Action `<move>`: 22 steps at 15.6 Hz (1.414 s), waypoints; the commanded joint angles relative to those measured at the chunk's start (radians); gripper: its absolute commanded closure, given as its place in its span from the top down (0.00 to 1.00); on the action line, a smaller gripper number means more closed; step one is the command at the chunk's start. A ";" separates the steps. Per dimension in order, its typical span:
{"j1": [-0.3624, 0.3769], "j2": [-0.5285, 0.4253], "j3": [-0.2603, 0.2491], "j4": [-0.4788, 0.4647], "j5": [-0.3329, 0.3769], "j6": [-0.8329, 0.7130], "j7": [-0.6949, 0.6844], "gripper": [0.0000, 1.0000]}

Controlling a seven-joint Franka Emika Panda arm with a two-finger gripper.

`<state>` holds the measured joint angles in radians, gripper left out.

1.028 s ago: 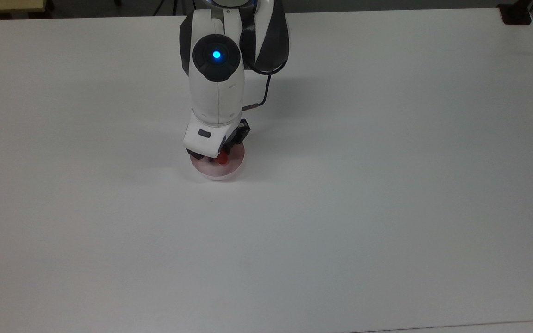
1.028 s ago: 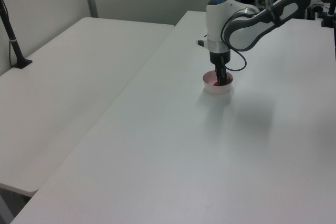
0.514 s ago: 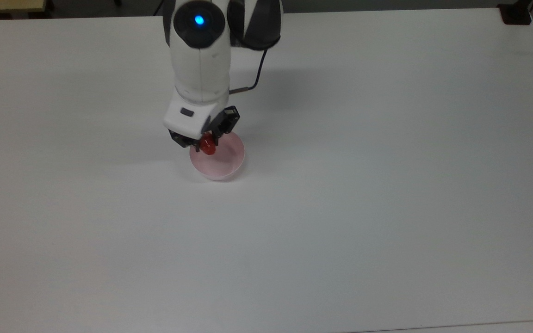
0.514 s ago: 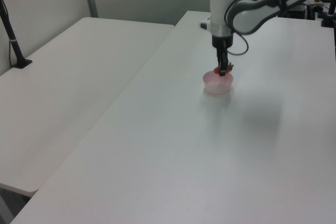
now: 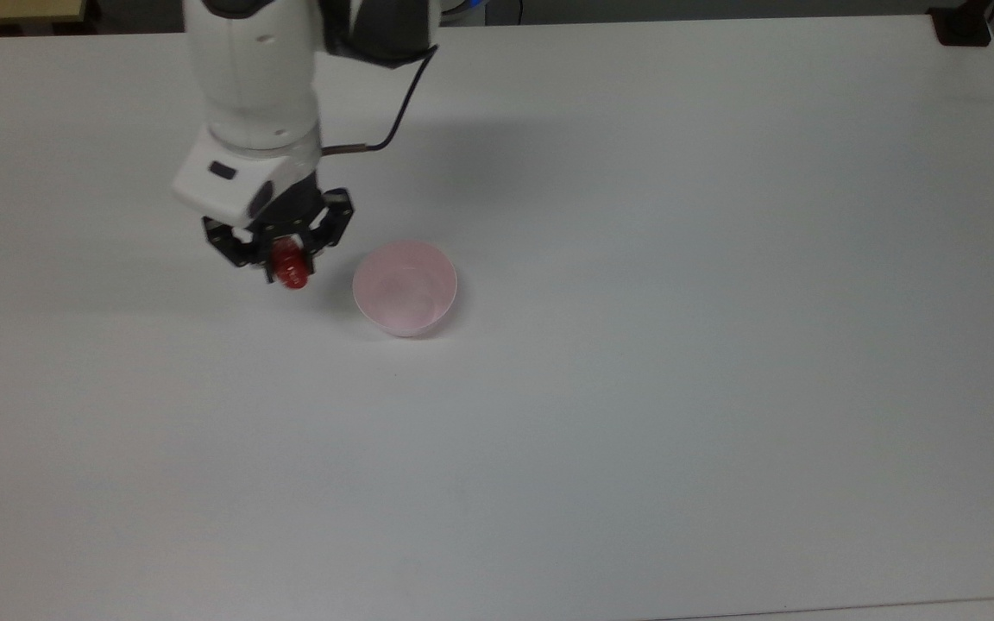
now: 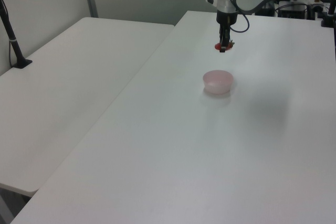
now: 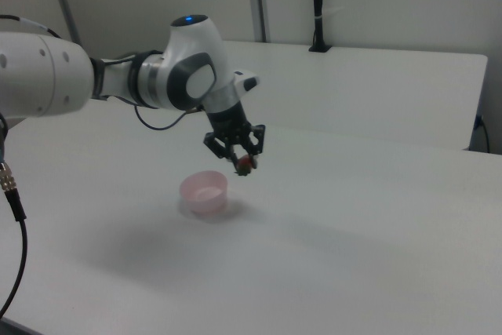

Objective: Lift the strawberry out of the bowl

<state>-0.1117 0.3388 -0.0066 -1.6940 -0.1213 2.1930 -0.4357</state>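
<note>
Above the bowl [image 5: 405,287] and off to the top view's left of it, the strawberry [image 5: 291,266] hangs in the air, pinched between the fingers of my gripper [image 5: 284,255]. In the right view the fruit sits clear of the bowl's rim, higher than it and toward the right view's right. The bowl itself stands upright on the white table [image 5: 635,388], pale pink, with nothing visible inside.
</note>
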 commanded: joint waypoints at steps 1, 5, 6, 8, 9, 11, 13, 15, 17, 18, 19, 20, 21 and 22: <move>-0.002 0.084 -0.023 0.017 -0.001 0.138 -0.011 0.22; -0.005 0.140 -0.024 0.017 -0.008 0.155 -0.011 0.23; -0.008 0.147 -0.026 0.017 -0.008 0.168 -0.011 0.23; -0.020 0.155 -0.027 0.016 -0.008 0.189 -0.009 0.23; -0.022 0.155 -0.029 0.016 -0.006 0.192 -0.009 0.26; -0.023 0.151 -0.029 0.016 0.000 0.192 0.021 0.89; -0.022 0.135 -0.030 0.016 -0.001 0.186 0.073 1.00; -0.020 0.097 -0.029 0.016 -0.003 0.177 0.116 1.00; -0.014 0.034 -0.029 0.017 -0.003 0.092 0.172 1.00; -0.011 -0.004 -0.027 0.017 -0.003 0.033 0.207 1.00; -0.008 -0.045 -0.021 0.017 -0.003 -0.023 0.251 1.00; -0.006 -0.093 -0.019 0.019 0.000 -0.089 0.309 1.00; -0.002 -0.140 -0.019 0.019 0.003 -0.166 0.365 1.00; 0.006 -0.215 -0.018 0.019 0.008 -0.280 0.415 1.00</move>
<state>-0.1286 0.2985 -0.0237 -1.6364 -0.1212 2.1169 -0.1548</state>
